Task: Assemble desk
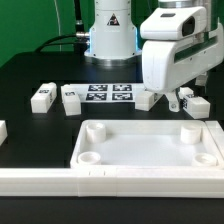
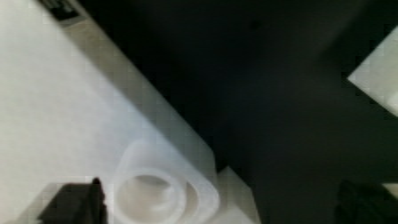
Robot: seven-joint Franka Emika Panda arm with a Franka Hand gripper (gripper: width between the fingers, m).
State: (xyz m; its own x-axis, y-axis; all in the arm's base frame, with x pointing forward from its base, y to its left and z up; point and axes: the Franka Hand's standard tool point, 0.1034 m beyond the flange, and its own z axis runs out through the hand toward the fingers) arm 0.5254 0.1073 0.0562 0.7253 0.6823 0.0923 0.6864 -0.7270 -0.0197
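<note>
The white tray-like tabletop (image 1: 150, 148) lies in front with round sockets in its corners. White block legs lie behind it: two on the exterior view's left (image 1: 42, 96) (image 1: 72, 100), one mid-right (image 1: 145, 99) and one at the far right (image 1: 195, 104). My gripper (image 1: 181, 99) hangs just above the tabletop's far right corner, next to the far right leg. In the wrist view the tabletop (image 2: 63, 110) and one corner socket (image 2: 153, 190) are blurred. The gripper (image 2: 217, 205) is open and empty, and the socket sits between its dark fingertips (image 2: 71, 203).
The marker board (image 1: 108, 94) lies flat between the legs, in front of the arm's base. A long white border rail (image 1: 100, 181) runs along the front edge. A white piece (image 1: 2, 130) shows at the exterior view's left edge. A pale edge (image 2: 377, 85) shows in the wrist view.
</note>
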